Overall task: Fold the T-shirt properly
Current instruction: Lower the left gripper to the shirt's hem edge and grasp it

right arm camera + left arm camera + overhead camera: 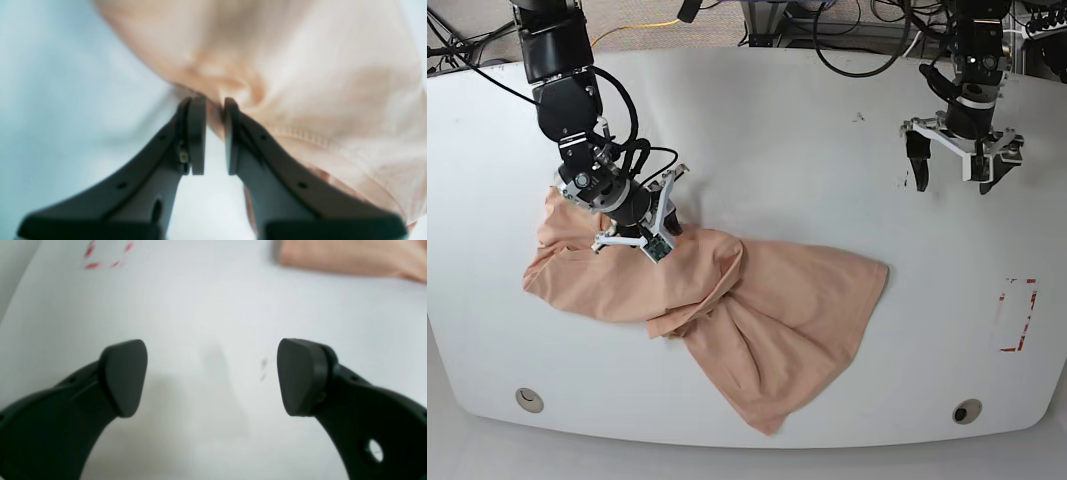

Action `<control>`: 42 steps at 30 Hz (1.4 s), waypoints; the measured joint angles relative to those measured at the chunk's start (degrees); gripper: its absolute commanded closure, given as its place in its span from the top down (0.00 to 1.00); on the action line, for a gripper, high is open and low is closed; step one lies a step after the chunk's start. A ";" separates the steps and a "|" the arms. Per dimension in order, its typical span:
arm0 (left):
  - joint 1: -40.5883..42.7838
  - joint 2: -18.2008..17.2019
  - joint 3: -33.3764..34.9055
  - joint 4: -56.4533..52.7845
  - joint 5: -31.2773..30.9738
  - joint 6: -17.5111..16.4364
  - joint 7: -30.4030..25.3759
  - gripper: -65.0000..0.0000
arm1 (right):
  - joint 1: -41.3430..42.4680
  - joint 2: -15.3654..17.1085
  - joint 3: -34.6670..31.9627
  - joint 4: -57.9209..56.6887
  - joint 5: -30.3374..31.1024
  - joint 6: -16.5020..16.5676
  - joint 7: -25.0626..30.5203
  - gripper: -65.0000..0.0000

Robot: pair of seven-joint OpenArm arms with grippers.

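Because the right tool [210, 135] pinched only a thin fold of the crumpled T-shirt [757, 310], the fabric could slip free; the left tool [213, 376] hung spread, empty.

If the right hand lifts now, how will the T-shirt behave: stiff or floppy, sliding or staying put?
Probably floppy: the T-shirt lies crumpled in soft folds on the table, so it should drape from the right hand, which pinches only a small bunch of cloth. Likely light, so the rest would probably drag across the smooth table rather than stay put.
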 measured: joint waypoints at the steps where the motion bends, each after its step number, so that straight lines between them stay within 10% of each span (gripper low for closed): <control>1: -1.38 0.04 0.33 -0.04 0.00 -0.09 1.77 0.89 | -0.57 -0.37 1.11 1.62 0.15 0.07 -0.57 0.13; 10: -18.51 0.66 4.33 -1.97 0.17 0.13 15.80 0.89 | -3.80 -2.62 11.67 10.12 -0.35 -0.04 -2.99 0.15; 18: -23.58 2.40 5.16 -4.17 0.20 0.33 17.97 0.89 | -4.35 -3.72 9.84 8.39 -0.57 -0.28 -3.82 0.66; 42: -19.02 1.77 5.11 -5.14 0.17 0.37 17.92 0.89 | 4.55 -3.28 4.94 -13.11 -0.46 -0.04 3.56 0.32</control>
